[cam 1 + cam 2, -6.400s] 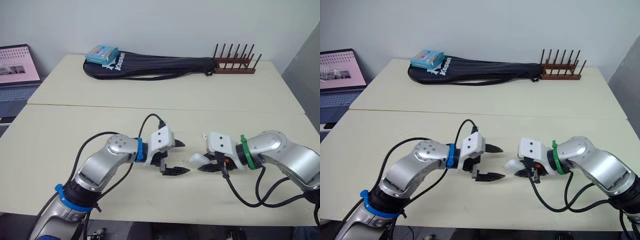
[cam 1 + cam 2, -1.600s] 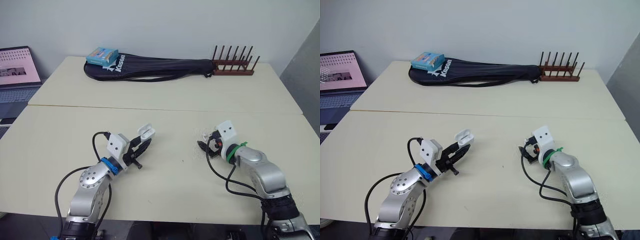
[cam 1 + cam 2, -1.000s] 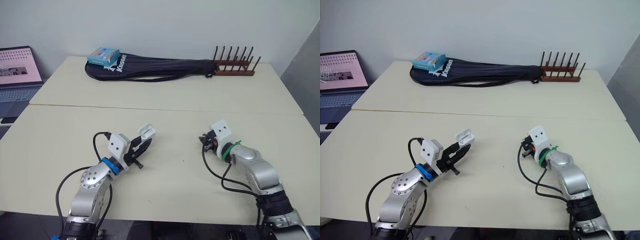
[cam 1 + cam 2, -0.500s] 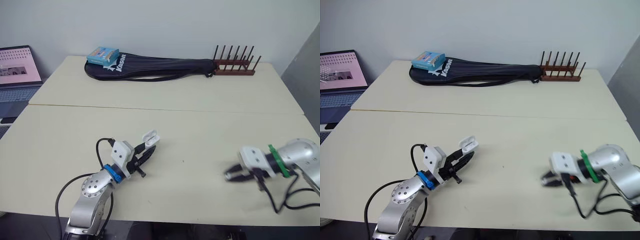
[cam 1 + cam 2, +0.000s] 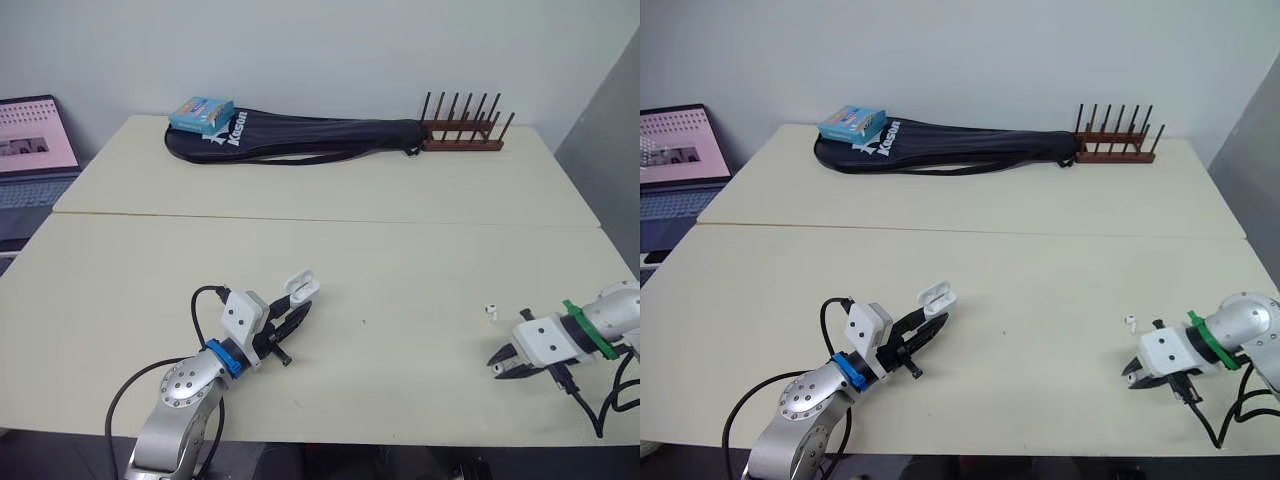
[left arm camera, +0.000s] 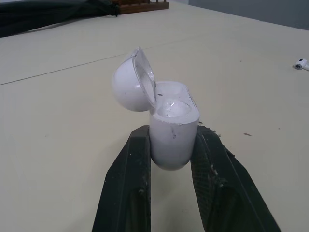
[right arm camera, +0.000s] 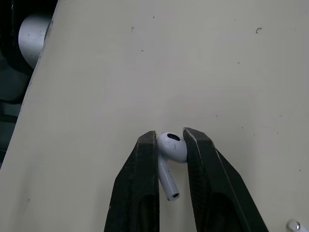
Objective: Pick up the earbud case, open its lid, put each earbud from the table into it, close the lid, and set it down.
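- Left gripper (image 6: pixel 171 131) is clamped on the glossy white earbud case (image 6: pixel 175 113), which is held off the cream table (image 5: pixel 420 250) with its lid flipped open.
- Right gripper (image 7: pixel 170 139) has swung out, now well to the right of the case, its fingers nipped shut on a white stemmed earbud (image 7: pixel 173 148).
- The second white earbud (image 5: pixel 491 312) lies just beyond the right gripper's fingers.
- The first bud looks picked; it now needs carrying back to the case.

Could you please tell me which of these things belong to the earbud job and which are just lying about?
Belong to the job:
- earbud case, lid open, held in the left tool
- first earbud, pinched in the right tool
- second earbud, lying on the table

Just lying about:
- racket bag
- blue box
- wooden rack
- laptop
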